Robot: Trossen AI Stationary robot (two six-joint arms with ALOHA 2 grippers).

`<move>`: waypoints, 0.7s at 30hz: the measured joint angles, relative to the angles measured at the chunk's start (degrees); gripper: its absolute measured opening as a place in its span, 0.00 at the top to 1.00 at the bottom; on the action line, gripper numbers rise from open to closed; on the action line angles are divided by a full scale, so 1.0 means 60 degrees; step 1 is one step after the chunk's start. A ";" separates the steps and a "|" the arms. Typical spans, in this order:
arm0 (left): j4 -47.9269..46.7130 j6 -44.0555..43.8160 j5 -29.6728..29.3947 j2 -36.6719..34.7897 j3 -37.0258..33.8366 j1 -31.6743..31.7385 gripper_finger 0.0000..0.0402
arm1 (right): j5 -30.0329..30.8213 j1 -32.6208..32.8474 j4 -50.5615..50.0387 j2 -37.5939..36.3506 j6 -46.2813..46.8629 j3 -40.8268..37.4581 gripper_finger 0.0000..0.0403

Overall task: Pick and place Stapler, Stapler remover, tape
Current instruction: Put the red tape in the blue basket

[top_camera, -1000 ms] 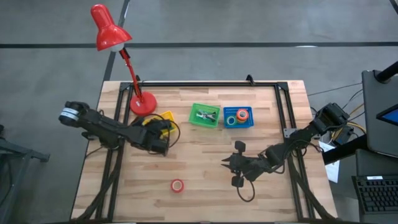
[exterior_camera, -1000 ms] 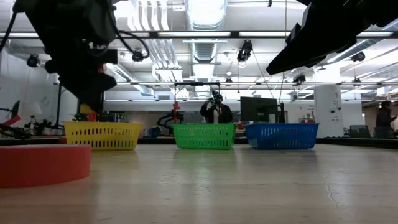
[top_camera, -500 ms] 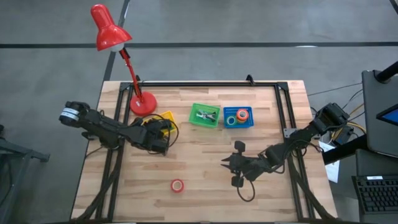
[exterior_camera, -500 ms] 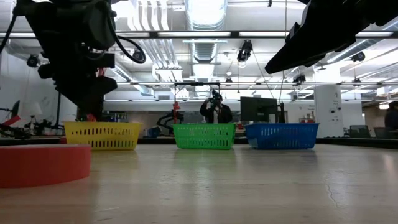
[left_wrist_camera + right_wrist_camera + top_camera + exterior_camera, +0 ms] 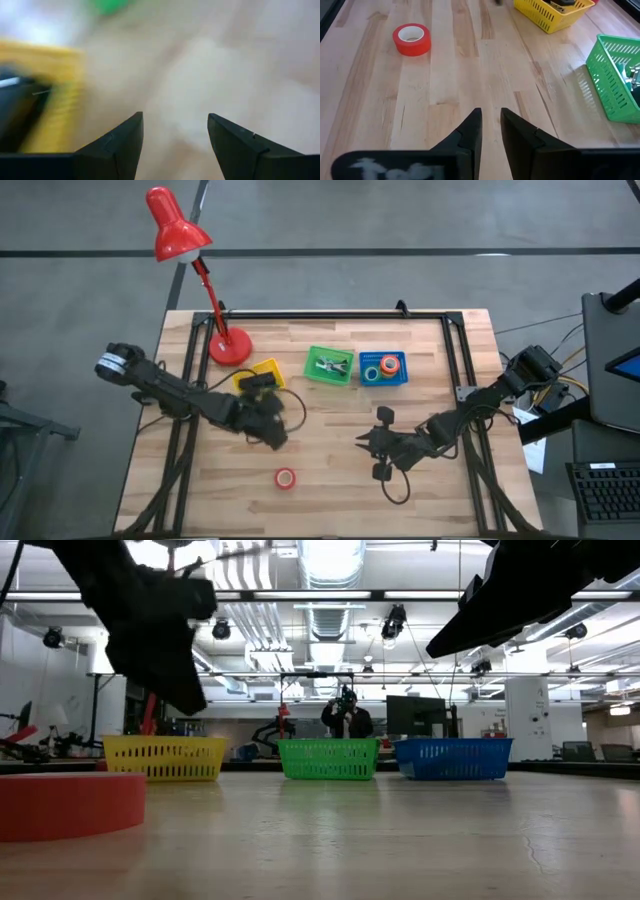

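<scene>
Overhead camera straight down; low camera level across the table (image 5: 400,840); both wrist cameras close above it.

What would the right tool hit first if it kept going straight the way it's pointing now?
Probably nothing soon. The right tool points across bare table, along a line that passes between the red tape and the yellow basket. The green basket sits off to the side. Depth is hard to judge.

No text, label, brand, number or sign can be read in any of the views. A pale smudge on the right wrist housing, seen in the right wrist view, may be lettering, but it is too blurred to make out.
</scene>
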 joint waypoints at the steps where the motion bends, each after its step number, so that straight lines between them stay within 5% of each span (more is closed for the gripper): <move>1: 0.0475 0.0281 0.0310 0.0000 -0.0006 -0.0196 0.45 | 0.0000 0.0000 0.0000 0.0000 -0.0003 0.0000 0.83; 12: 0.1681 -0.0778 0.1485 0.0931 -0.0052 -0.1956 0.45 | 0.0000 0.0000 0.0022 0.0000 0.0036 0.0000 0.80; 21: 0.2321 -0.1323 0.2340 0.2600 0.0495 -0.2342 0.45 | 0.0000 -0.0007 0.0076 0.0000 0.0015 -0.0004 0.84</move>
